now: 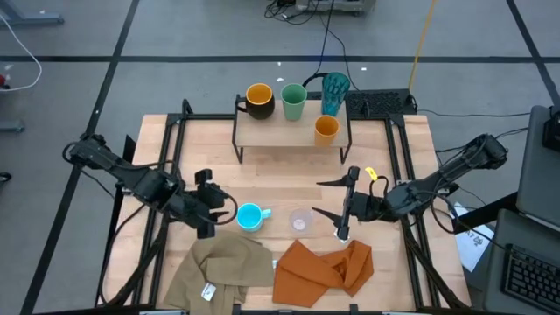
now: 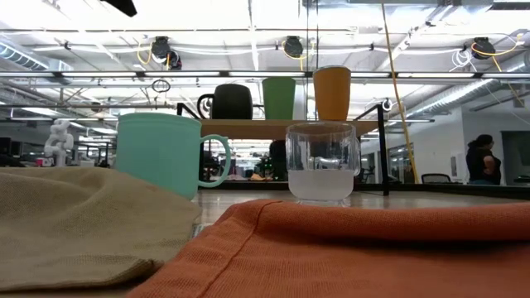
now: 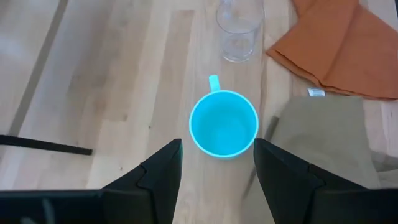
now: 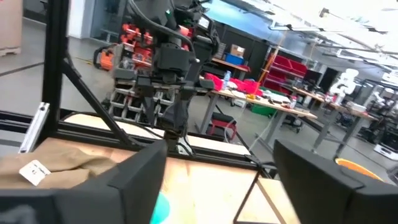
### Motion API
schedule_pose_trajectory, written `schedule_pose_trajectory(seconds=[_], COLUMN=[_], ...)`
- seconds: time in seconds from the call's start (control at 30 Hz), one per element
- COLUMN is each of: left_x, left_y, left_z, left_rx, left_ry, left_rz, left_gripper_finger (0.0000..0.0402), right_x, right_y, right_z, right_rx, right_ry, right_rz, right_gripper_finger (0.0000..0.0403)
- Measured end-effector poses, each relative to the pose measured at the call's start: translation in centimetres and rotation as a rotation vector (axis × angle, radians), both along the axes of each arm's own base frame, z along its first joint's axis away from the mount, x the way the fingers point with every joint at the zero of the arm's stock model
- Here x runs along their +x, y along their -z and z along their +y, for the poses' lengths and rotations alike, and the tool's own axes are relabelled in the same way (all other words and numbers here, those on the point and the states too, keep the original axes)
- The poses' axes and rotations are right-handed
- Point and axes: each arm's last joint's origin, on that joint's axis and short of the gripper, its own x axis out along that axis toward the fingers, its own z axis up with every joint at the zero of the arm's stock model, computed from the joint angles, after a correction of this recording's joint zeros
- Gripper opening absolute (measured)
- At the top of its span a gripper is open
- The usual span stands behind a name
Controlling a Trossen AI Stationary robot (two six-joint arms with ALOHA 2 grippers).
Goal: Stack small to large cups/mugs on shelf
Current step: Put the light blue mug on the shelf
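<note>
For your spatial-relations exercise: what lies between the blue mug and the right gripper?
The clear cup stands between the blue mug and the right gripper, on bare table; the high view shows it.

One camera looks straight down on the table (image 1: 289, 166), another level across it, both sharing the shelf (image 1: 289, 133); wrist cameras sit close.

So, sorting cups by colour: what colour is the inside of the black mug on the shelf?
Yellow-orange inside the black mug, clearest in the high view.
</note>
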Motion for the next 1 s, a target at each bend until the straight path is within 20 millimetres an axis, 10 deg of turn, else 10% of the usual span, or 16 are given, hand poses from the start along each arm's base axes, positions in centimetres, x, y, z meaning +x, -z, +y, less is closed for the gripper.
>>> schedule_pose_trajectory(seconds=[0.33,1.0], left_x=[1.8,8.3], left_y=[0.4,8.1], left_z=[0.4,-0.6], left_rx=[-0.065,-0.126], left_ry=[0.028,0.137], left_rz=[-0.002,0.325], left_gripper_finger=[0.02,0.02], right_x=[0.0,-0.1], right_y=[0.6,0.9], right_z=[-0.1,-0.2], right_rx=[-0.07,-0.096], right_ry=[0.049,0.048], right_rz=[0.064,0.101], right_gripper_finger=[0.0018,0.0001])
